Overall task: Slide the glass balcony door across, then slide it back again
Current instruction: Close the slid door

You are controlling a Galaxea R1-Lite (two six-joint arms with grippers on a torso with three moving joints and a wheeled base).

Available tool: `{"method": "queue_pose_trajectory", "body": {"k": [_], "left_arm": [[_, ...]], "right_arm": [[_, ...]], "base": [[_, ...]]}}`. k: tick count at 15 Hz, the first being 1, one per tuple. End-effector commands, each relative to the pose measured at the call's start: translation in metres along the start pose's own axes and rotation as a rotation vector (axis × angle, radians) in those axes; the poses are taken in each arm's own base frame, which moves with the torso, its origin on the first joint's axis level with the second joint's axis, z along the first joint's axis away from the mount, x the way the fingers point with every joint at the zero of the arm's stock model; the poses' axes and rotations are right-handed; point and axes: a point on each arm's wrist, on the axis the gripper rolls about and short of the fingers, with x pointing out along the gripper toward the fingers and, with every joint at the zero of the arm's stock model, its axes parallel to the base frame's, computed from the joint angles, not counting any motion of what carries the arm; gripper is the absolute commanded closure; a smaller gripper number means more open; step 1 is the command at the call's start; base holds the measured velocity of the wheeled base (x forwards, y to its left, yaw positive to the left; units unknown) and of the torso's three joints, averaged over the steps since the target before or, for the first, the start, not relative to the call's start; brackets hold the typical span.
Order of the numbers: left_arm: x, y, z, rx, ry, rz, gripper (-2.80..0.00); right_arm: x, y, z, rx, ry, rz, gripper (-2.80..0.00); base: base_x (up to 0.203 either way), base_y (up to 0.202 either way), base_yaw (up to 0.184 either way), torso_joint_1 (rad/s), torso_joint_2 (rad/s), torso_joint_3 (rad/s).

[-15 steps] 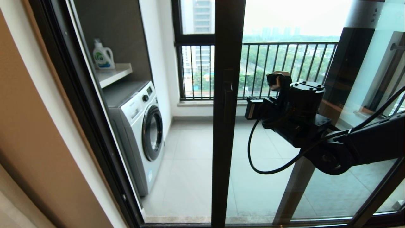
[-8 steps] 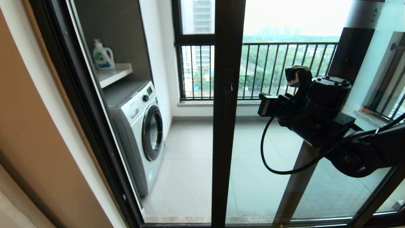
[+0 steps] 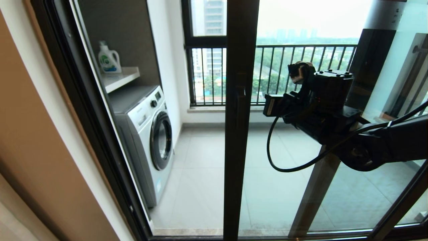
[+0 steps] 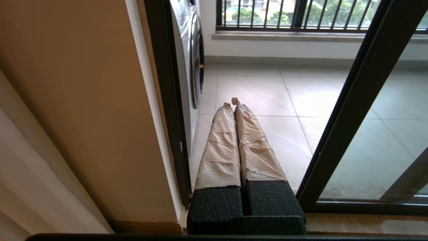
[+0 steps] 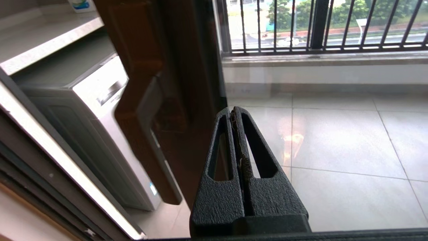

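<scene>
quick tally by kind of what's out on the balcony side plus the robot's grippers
washing machine: 1
detergent bottle: 1
shelf: 1
railing: 1
grippers: 2, left gripper and right gripper, both with jaws closed
total: 6

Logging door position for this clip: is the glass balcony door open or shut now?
Partly open. The glass balcony door stands mid-opening, leaving a bare gap beside the washing machine. Right gripper shut, near its handle.

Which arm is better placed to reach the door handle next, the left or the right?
Probably the right. The right gripper, fingers shut, hangs at handle height just beside the bar handle of the glass balcony door. The left gripper, also shut, is held up in front of the door opening, away from the handle.
</scene>
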Motion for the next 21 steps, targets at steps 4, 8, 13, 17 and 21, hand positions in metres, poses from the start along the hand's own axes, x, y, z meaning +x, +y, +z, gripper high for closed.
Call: {"method": "queue_pose_trajectory", "body": {"k": [4, 8, 13, 17, 21], "left_arm": [[0.0, 0.0, 0.0, 0.0, 0.001, 0.0, 0.0], [0.0, 0.0, 0.0, 0.0, 0.001, 0.0, 0.0], [0.0, 0.0, 0.0, 0.0, 0.001, 0.0, 0.0], [0.0, 0.0, 0.0, 0.0, 0.001, 0.0, 0.0], [0.0, 0.0, 0.0, 0.0, 0.001, 0.0, 0.0]], "right_arm": [[0.023, -0.01, -0.015, -0.002, 0.014, -0.028, 0.0], [0.038, -0.009, -0.023, -0.003, 0.019, -0.027, 0.0], [0.046, -0.006, -0.03, -0.004, 0.024, -0.02, 0.0], [0.052, -0.003, -0.035, -0.004, 0.025, -0.014, 0.0], [0.057, 0.006, -0.035, -0.002, 0.02, 0.004, 0.0]], "base": [[0.0, 0.0, 0.0, 0.0, 0.0, 0.0], [0.0, 0.0, 0.0, 0.0, 0.0, 0.0], [0.0, 0.0, 0.0, 0.0, 0.0, 0.0], [0.0, 0.0, 0.0, 0.0, 0.0, 0.0], [0.0, 0.0, 0.0, 0.0, 0.0, 0.0]]}}
